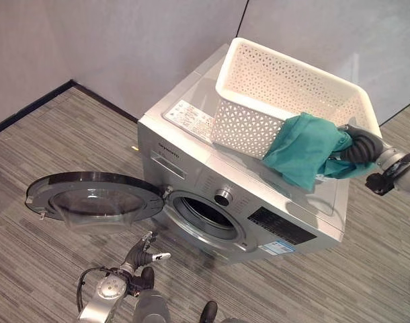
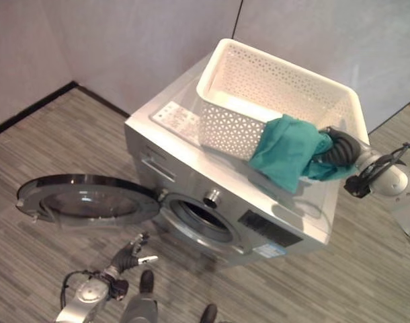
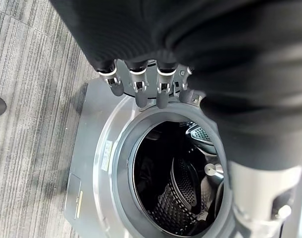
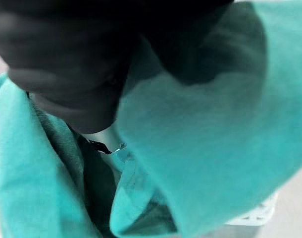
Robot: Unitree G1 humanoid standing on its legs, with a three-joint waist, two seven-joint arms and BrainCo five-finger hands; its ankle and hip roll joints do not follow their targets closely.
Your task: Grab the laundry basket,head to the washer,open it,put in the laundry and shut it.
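At the bottom of the frame the left hand [image 1: 143, 256] hangs with fingers relaxed and empty, just before the washer [image 1: 191, 161], whose door [image 1: 91, 195] stands swung open at the left. At the right, the right hand [image 1: 358, 145] is buried in the green cloth [image 1: 302, 149] draped over the basket [image 1: 259, 81] rim; its fingers are closing on the cloth. The cloth might snag the rim and drag the basket off.

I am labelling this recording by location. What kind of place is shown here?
Probably a staged test room, not a home laundry: a silver front-loading washing machine stands alone on grey striped carpet before plain grey partition walls, with a white perforated plastic basket on top.
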